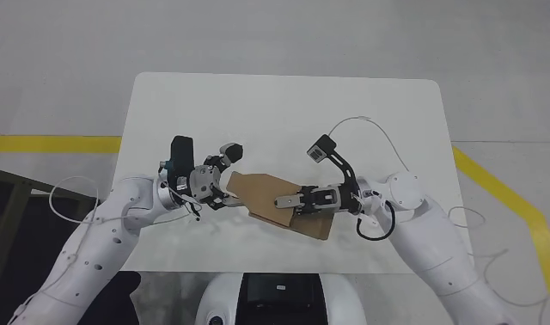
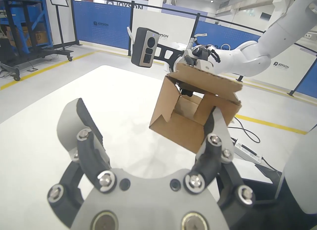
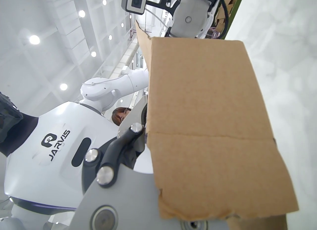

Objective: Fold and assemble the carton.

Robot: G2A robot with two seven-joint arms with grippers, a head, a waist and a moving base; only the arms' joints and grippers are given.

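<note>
Watch the grip first. Your right hand (image 1: 289,201) has the carton (image 2: 183,127) by a single wall, closed on it with one finger inside the box and the other outside, and the box looks raised off the table (image 1: 284,110). A push from the far side would probably turn the box around that pinch, or drag the wall out of it. The card is thin, so a skewed push could also crease a panel where there is no fold line. The loose top flap (image 2: 205,77) above the open mouth may catch and bend back instead of tucking in.

Your left hand (image 2: 146,106) is spread wide and holds nothing. The carton sits just ahead of it with its open mouth facing the palm, off toward one fingertip (image 2: 215,117) rather than centred between the two. That fingertip lies against the near lower corner of the box, or just in front of it; I cannot tell which. If you close from here, it would likely clip that corner rather than take a flap.
</note>
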